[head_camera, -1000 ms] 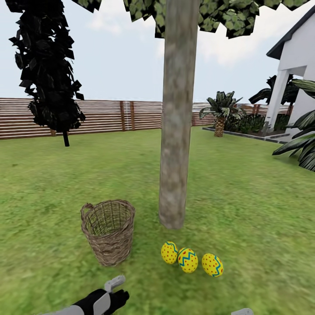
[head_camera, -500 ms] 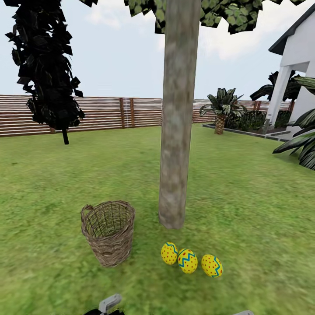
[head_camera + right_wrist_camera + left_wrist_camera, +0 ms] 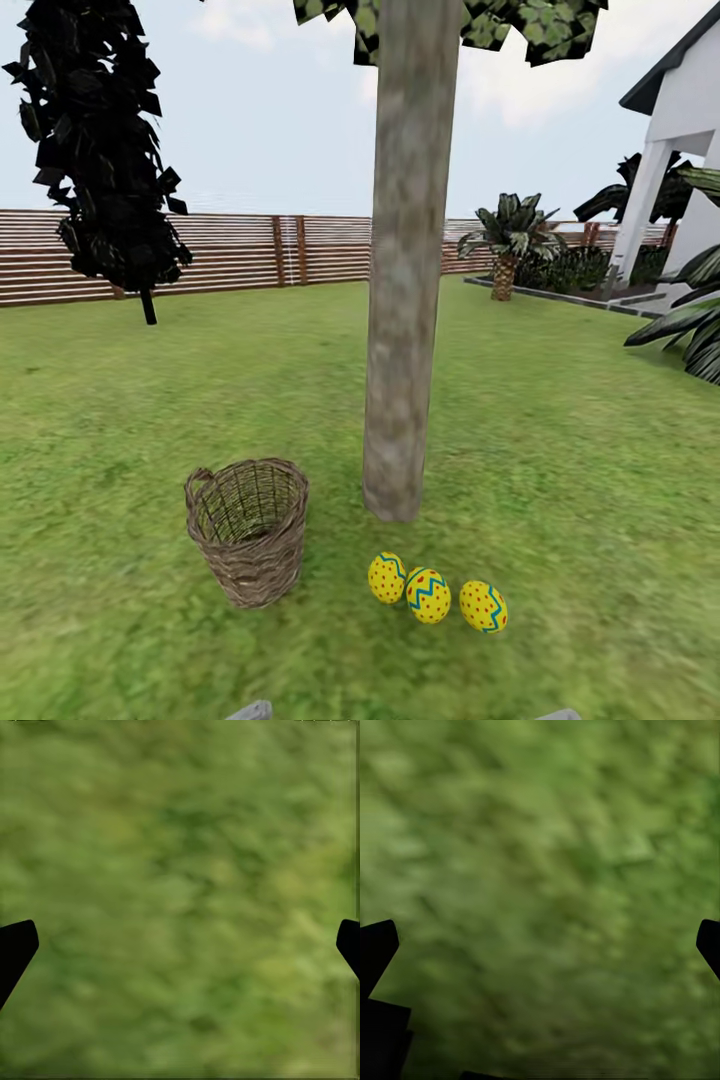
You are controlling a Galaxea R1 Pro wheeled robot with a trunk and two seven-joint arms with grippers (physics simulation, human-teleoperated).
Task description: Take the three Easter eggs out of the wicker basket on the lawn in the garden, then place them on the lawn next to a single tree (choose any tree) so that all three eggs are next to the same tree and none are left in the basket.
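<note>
Withdrawn left fingers [image 3: 540, 945] and right fingers [image 3: 180, 945] gape over lawn [image 3: 560, 440], eggs [image 3: 428, 595] well apart.

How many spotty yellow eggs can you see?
3. All lie on the lawn in a row by the tree: one nearest the basket, one middle, one farthest.

Three yellow eggs with red dots and blue zigzag bands [image 3: 428, 594] lie in a row on the short green lawn [image 3: 560, 450], just before the thick pale grey-beige mottled tree trunk [image 3: 405, 300]; the brown woven wicker basket [image 3: 248, 543] stands upright to their left, apart from them.
</note>
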